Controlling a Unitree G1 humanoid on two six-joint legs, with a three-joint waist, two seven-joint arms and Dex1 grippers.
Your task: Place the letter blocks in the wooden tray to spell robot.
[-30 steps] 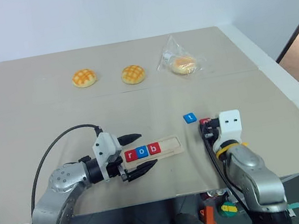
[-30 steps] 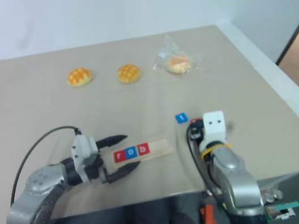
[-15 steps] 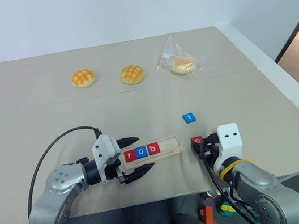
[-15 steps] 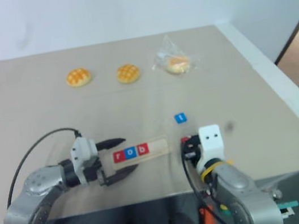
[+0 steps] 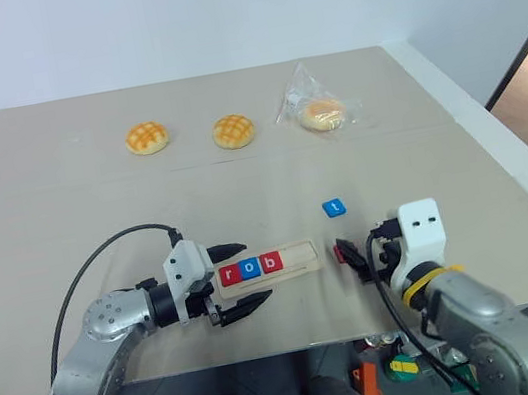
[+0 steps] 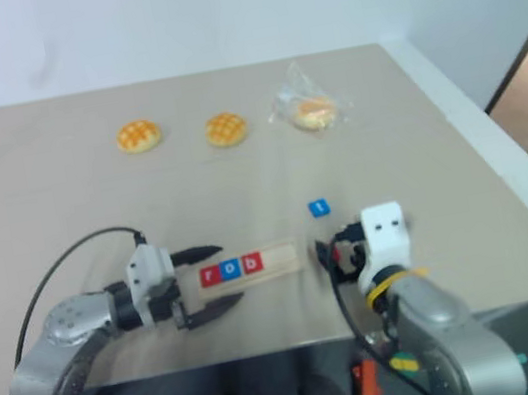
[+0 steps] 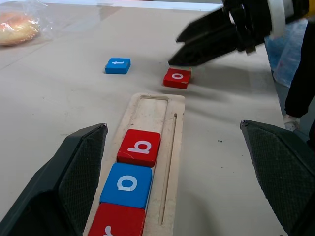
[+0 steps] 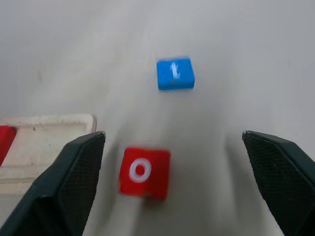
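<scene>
near edge of the table [image 5: 47, 234]: left gripper [image 5: 239, 279] sitting with fingers wide around the left end of the wooden tray [image 5: 295, 258], which is holding red r [image 5: 229, 274], blue o [image 5: 250, 269] and red b [image 5: 271, 262]; right gripper [image 5: 354, 259] hovering with fingers spread wide and holding nothing, just above the red o block [image 7: 177, 77] lying on the table off the tray's right end. blue t block [image 5: 334, 208] lying loose a little farther back; three buns [image 5: 233, 131] sitting toward the far edge, the rightmost in a clear bag.

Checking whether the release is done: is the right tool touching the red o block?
Apart. In the right wrist view, the red o block lies on the table between the right tool's wide-open fingers, with bare table showing on both sides.
</scene>
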